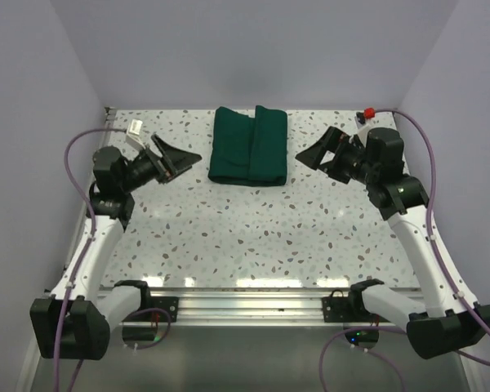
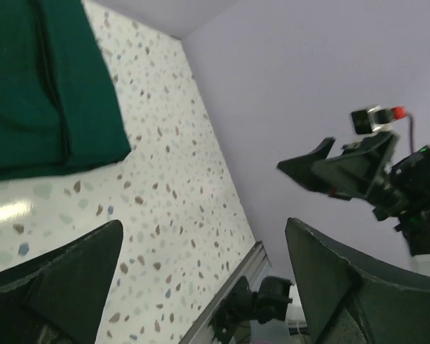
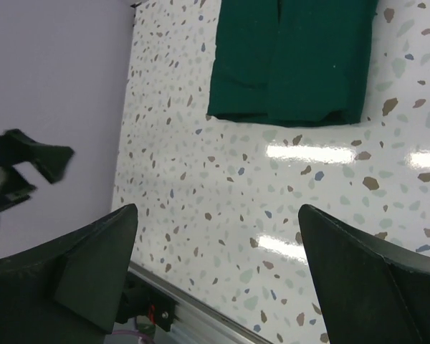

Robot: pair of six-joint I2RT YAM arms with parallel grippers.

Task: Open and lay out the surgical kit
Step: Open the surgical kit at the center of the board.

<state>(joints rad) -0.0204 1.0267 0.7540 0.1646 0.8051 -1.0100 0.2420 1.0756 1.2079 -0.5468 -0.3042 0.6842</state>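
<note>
The surgical kit [image 1: 250, 145] is seen folded shut, a dark green cloth bundle laid flat at the far middle of the speckled tabletop [image 1: 229, 237]. A white tag [image 1: 135, 126] is spotted beside the left arm, its print too small to be read. The left tool [image 1: 182, 161] is held spread wide and empty, aimed at the kit's left edge, apart from it. The right tool [image 1: 317, 157] is mirrored on the other side, likewise spread and apart from the cloth. In both wrist views the green cloth is framed beyond the parted fingers, untouched.
</note>
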